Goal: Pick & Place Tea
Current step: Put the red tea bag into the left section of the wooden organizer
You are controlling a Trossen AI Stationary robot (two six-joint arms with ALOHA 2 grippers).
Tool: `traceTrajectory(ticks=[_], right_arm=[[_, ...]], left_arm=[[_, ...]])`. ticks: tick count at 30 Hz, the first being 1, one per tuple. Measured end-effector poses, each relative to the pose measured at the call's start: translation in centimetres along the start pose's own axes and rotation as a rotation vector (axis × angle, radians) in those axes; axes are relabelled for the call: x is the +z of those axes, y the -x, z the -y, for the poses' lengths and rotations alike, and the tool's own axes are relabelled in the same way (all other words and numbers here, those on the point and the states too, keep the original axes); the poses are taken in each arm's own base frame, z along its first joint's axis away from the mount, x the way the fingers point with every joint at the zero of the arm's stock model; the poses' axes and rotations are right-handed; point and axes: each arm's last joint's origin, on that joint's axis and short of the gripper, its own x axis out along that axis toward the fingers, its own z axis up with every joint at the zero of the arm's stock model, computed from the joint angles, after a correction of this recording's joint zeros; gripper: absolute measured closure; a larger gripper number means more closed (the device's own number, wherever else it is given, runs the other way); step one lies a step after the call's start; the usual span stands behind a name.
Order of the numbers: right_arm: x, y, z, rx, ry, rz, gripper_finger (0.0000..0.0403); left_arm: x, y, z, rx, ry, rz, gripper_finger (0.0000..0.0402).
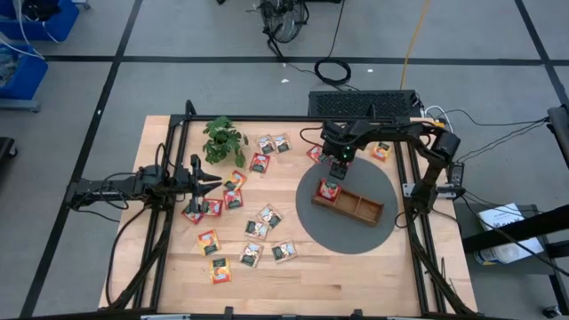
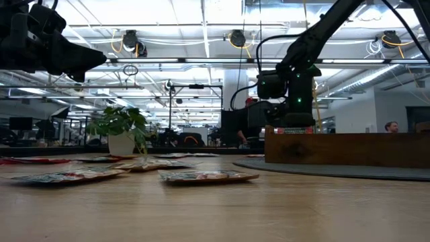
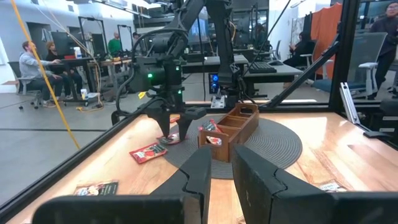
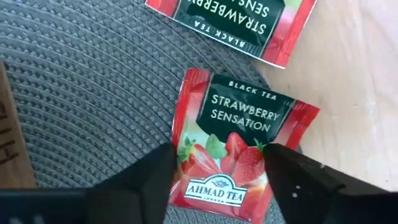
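1. We see a red strawberry tea sachet (image 4: 239,155) lying on the dark round mat (image 4: 87,87), near the mat's edge, in the middle of the right wrist view; a second red sachet (image 4: 233,22) lies at that frame's top, partly on the bare wood.
2. The right gripper (image 4: 217,180) stands over the first sachet with its fingers spread to either side of it, not pinching it.
3. In the high view this gripper (image 1: 340,162) sits right of centre in the upper half, just above the wooden tray (image 1: 356,207), whose left compartment holds a red sachet (image 1: 330,190).
4. More sachets (image 1: 252,229) lie scattered over the table (image 1: 356,276), left of the mat.
5. The left gripper (image 1: 209,180) waits at centre left, fingers nearly together and empty, below the small plant (image 1: 224,139).
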Motion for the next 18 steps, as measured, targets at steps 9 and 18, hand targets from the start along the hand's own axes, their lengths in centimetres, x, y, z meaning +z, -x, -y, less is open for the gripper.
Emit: traceTrajectory(ticks=[9,18], right_arm=[[-0.11,0.41,-0.12,0.013,-0.013,0.01,0.0328],[-0.06,0.42,-0.09,0.001,-0.015,0.015,0.0399]], left_arm=[[0.0,0.0,0.0,0.0,0.0,0.0,0.033],[0.0,0.0,0.0,-0.001,0.0,0.0,0.033]])
